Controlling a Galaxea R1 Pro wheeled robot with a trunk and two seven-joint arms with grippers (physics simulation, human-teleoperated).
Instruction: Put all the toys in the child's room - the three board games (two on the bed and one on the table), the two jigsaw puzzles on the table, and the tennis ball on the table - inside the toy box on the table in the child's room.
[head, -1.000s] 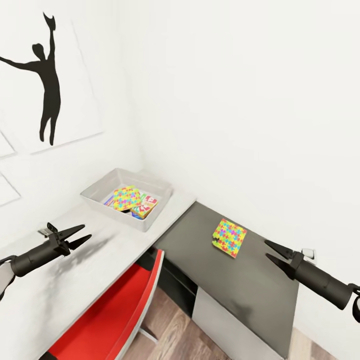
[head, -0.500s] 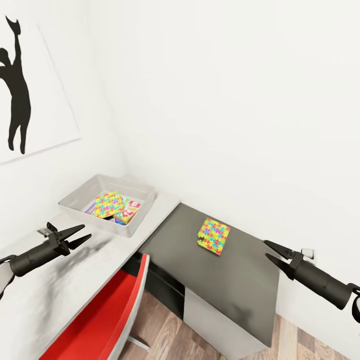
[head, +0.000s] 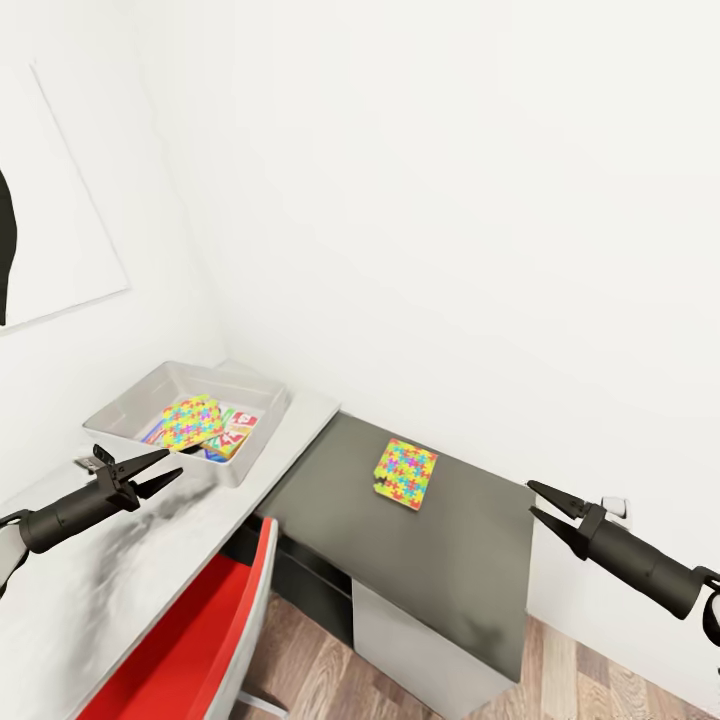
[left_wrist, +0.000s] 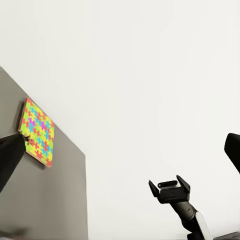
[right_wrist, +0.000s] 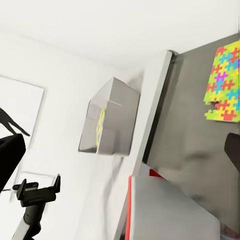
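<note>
Head view: the toy box (head: 262, 402) sits on the pale desk (head: 120, 560) near the wall corner. Inside it lie a jigsaw puzzle (head: 190, 422) on top and the SKIP-BO game (head: 236, 432) partly under it. A second puzzle (head: 405, 473) lies flat on the dark cabinet (head: 430, 560), well apart from the box. The left end effector (head: 160, 470) hovers over the pale desk near the box, fingers spread and empty. The right end effector (head: 540, 503) hangs beside the cabinet's far edge, fingers also apart, holding nothing. A red chair (head: 190, 650) stands under the desk, and a silhouette print (head: 50, 230) hangs on the left wall.

Left wrist view: the second puzzle (left_wrist: 37, 132) lies on the cabinet (left_wrist: 55, 200), and the right end effector (left_wrist: 169, 185) shows open against the white wall.

Right wrist view: the toy box (right_wrist: 117, 120) stands on the desk (right_wrist: 156, 100), the second puzzle (right_wrist: 222, 85) on the cabinet (right_wrist: 190, 140), and the left end effector (right_wrist: 37, 187) is open.
</note>
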